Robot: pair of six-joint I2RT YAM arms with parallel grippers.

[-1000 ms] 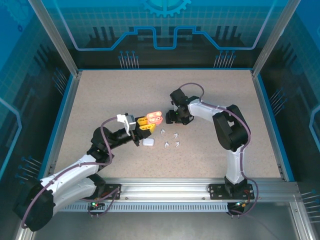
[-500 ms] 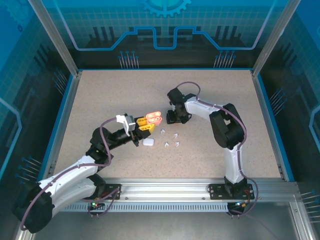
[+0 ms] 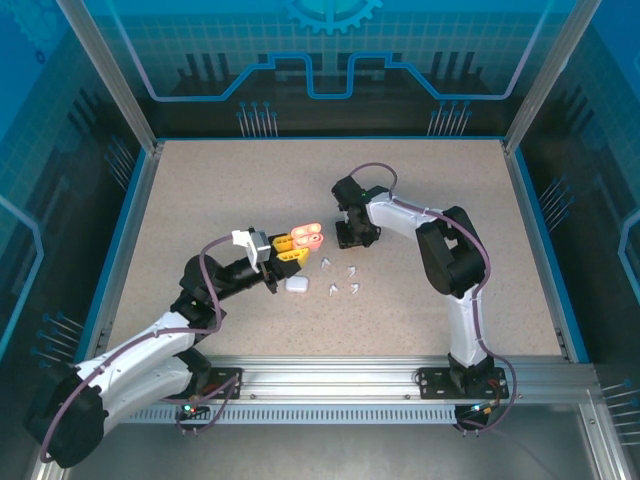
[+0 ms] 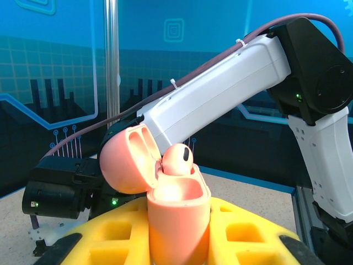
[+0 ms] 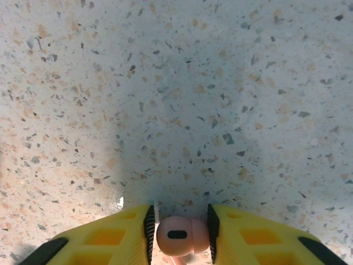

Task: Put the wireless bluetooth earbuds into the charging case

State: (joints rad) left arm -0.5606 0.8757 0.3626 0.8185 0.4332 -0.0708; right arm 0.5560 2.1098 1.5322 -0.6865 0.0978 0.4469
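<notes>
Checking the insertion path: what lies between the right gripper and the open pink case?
In the top view, only bare table separates the right gripper, gripping a pink earbud, from the open pink case.

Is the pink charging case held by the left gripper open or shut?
Open. The pink case has its lid hinged back, with one pink earbud sitting inside.

Both arms reach inward, left hand and right hand clamped.

Lab cell: aluminium frame, blue panels
</notes>
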